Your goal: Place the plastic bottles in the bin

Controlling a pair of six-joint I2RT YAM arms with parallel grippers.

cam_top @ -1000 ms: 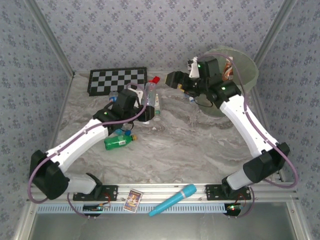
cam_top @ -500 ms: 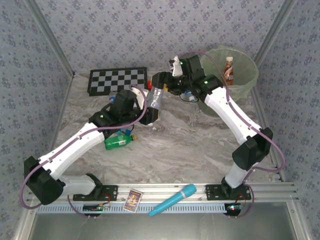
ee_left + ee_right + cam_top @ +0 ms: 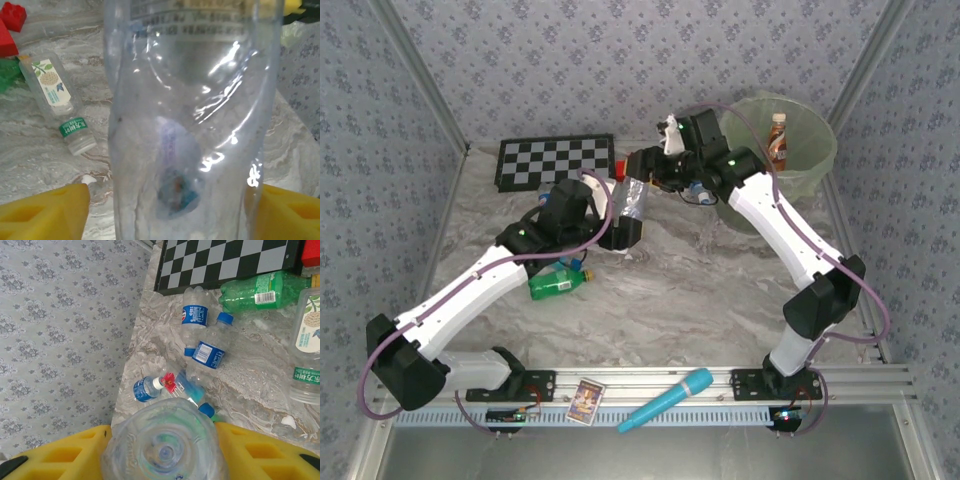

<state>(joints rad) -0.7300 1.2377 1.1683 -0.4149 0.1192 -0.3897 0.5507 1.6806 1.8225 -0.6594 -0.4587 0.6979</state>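
A large clear plastic bottle (image 3: 630, 196) hangs above the table between both arms. My right gripper (image 3: 162, 445) is shut on its base end, a yellow finger pressing on each side. My left gripper (image 3: 175, 200) stands open around the same bottle (image 3: 190, 110), with a gap showing at its left finger (image 3: 47, 210). The bin (image 3: 817, 150) stands at the back right with a brown bottle (image 3: 778, 135) inside. A green bottle (image 3: 555, 284) lies under the left arm. Blue-labelled bottles (image 3: 209, 354), a green one (image 3: 260, 290) and a green-capped clear one (image 3: 55, 95) lie on the table.
A checkerboard (image 3: 556, 162) lies at the back left, with a red block (image 3: 12, 15) near it. A turquoise microphone-shaped object (image 3: 667, 400) and a small card (image 3: 586, 399) rest on the front rail. Patterned walls close in the left, back and right.
My right arm swung left from the bin to the raised clear bottle and closed on its base. My left gripper's jaws opened around that bottle.
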